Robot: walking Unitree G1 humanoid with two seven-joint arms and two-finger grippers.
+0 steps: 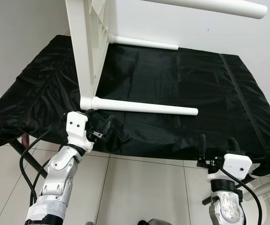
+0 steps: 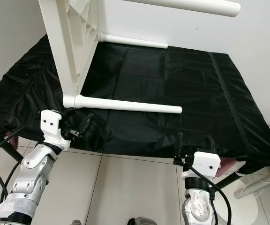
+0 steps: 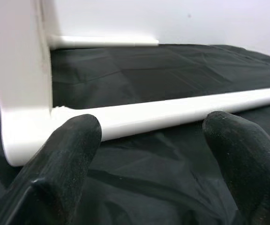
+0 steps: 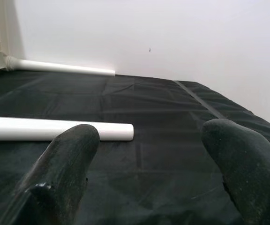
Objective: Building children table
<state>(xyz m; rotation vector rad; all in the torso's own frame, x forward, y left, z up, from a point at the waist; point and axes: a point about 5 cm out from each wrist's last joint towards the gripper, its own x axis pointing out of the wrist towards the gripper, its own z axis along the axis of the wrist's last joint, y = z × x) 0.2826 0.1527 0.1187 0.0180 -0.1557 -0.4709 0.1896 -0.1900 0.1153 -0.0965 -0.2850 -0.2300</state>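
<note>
**Standing on its side: the small table with legs already in**

Lying on its edge on a worktop (image 1: 247, 98) covered with black cloth, the white table (image 1: 86, 51) has its top upright, so that the legs point sideways, toward the robot's right. This position is probably chosen because the underside, with its moulded ribs, is then easy to reach. Three legs can be seen. The near leg (image 1: 144, 107) rests along the cloth, the far leg (image 1: 144, 42) lies close to the wall, and one upper leg (image 1: 210, 5) sticks out in the air. All are smooth round tubes, matt white, and look like plastic. The cloth is thin, a little shiny and full of creases; it hangs over the front edge.

The left end effector (image 1: 102, 125) is near the corner where the near leg joins the top, just in front of it, with its fingers spread and holding nothing. In the left wrist view its rounded black fingers (image 3: 71, 140) frame this leg without touching it. The right end effector (image 1: 217, 146) waits at the front edge of the worktop, also spread and empty, well apart from the free end of the near leg.

The build seems nearly done; a check that the leg is tight may be next.
</note>
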